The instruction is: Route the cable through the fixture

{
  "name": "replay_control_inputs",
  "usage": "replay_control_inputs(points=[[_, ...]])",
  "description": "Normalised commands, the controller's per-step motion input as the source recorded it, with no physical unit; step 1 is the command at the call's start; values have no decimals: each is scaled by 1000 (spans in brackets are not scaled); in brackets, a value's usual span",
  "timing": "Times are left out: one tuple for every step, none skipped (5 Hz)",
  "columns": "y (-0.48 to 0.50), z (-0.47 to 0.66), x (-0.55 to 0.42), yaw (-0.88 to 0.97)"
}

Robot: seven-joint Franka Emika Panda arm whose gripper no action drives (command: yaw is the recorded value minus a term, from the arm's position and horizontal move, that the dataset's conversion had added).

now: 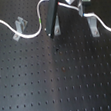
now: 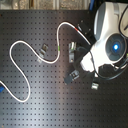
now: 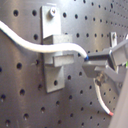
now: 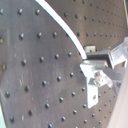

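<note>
Clamped on the cable (image 3: 45, 46) beside a fixture clip (image 3: 55, 60), gripper (image 3: 89, 61) apparently mid-routing, remaining clips still unthreaded.

Dark matte perforated metal breadboard table (image 1: 61, 86), drilled with a regular grid of small holes, shown in both exterior views. Lying on it: a long thin flexible white cord (image 2: 22, 46) winding in loops, with a short green band (image 2: 58, 48) and a short red band (image 2: 76, 30). Small grey metal bracket fixtures (image 1: 21, 25) stand bolted to the board, well apart.
</note>
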Motion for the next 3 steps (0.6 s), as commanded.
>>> replay_control_inputs(points=[[-120,255,-198,234],[87,277,-283,214],[207,280,-275,237]])
